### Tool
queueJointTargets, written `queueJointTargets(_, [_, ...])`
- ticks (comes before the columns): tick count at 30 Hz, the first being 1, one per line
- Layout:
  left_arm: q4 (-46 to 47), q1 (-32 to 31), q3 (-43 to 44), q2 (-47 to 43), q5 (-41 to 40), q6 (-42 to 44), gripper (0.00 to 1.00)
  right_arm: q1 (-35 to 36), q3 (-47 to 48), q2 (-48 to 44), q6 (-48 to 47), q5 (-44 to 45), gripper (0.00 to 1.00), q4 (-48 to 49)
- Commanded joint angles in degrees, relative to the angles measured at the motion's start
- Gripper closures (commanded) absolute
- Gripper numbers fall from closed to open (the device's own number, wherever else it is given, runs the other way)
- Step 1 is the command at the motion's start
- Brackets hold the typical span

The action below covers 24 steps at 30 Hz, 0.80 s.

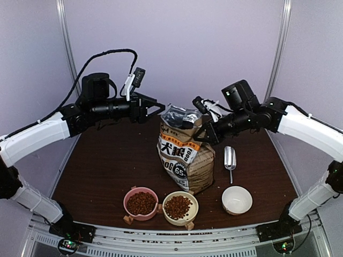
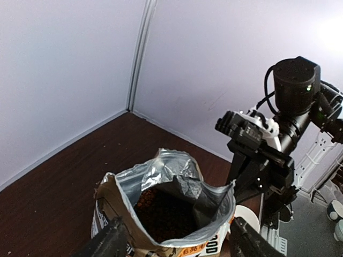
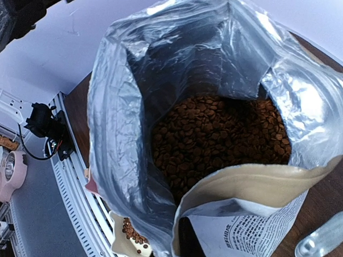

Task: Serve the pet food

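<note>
While the tabletop [image 1: 102,160] holds an opened kibble bag [image 1: 185,155] with pet food [image 3: 214,139] inside, I judge serving two-thirds done: pink bowl [image 1: 128,195] and cream bowl [image 1: 165,206] are filled, the white bowl [image 1: 237,198] is bare, and the metal scoop [image 1: 230,157] lies near it. My left tool [image 1: 158,110] hangs spread. My right tool [image 1: 205,134] is pressed together at the bag's rim, grip unclear.

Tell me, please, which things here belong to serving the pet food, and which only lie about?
Belong to the job: pet food, bag, scoop, pink bowl, cream bowl, white bowl.
Only lying about: an unclear pink item outside the work area.
</note>
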Motion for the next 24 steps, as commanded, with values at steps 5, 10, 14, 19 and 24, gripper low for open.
queueJointTargets(5, [-16.0,0.9,2.9,-2.4,-17.4,-3.3,0.16,5.8,11.1,4.7,-4.3,-6.9,1.00,15.5])
queueJointTargets(10, [-20.6,1.0,6.2,1.0,-16.9,-5.0,0.18,5.9,8.5,2.8,-4.3,-4.5,1.00,15.4])
queueJointTargets(14, [-21.7,0.9,7.5,2.8,-18.1,-6.1,0.41,6.0,6.6,1.2,-4.7,-2.2,1.00,14.6])
queueJointTargets(19, [-22.6,1.0,10.1,4.9,-16.9,-7.8,0.92,6.2,4.8,0.0,-5.1,3.3,1.00,13.3])
queueJointTargets(24, [-22.6,0.8,9.7,3.2,-19.2,-10.4,1.00,6.2,3.3,-1.8,-3.8,14.2,1.00,12.7])
